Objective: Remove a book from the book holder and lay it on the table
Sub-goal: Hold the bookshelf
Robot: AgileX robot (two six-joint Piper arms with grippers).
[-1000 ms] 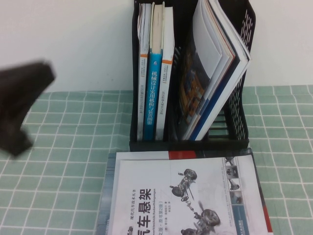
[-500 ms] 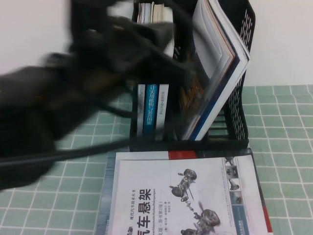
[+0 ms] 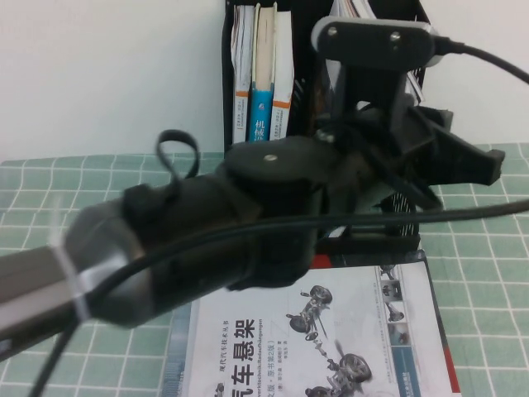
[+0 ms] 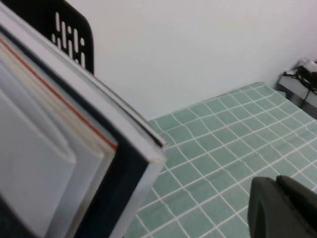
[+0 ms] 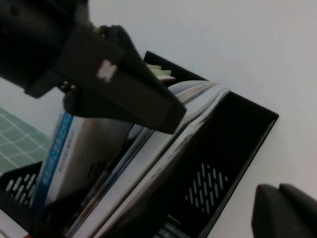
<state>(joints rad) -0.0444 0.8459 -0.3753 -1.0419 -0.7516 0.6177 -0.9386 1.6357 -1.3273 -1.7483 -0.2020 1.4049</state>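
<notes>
The black book holder (image 3: 302, 58) stands at the back of the green grid table (image 3: 99, 178). Its right compartment holds several leaning thin books (image 4: 74, 148), also in the right wrist view (image 5: 163, 144); no cover with a suited man shows. My left arm reaches across from the lower left. My left gripper (image 3: 488, 165) is shut and empty, in front of the holder's right side, its tip next to the leaning books (image 5: 173, 116); it also shows in its own wrist view (image 4: 276, 186). My right gripper (image 5: 280, 196) is shut and empty, off to the holder's right, outside the high view.
Upright books, one with a blue spine (image 3: 263, 107), fill the holder's left compartment. A white book with a grey car-suspension drawing (image 3: 331, 331) lies flat on the table in front of the holder. A white wall stands behind. Green cloth (image 4: 223, 134) lies right of the holder.
My left arm has swung in from the far left, across the front of the holder, to its right compartment. The books have not moved.
</notes>
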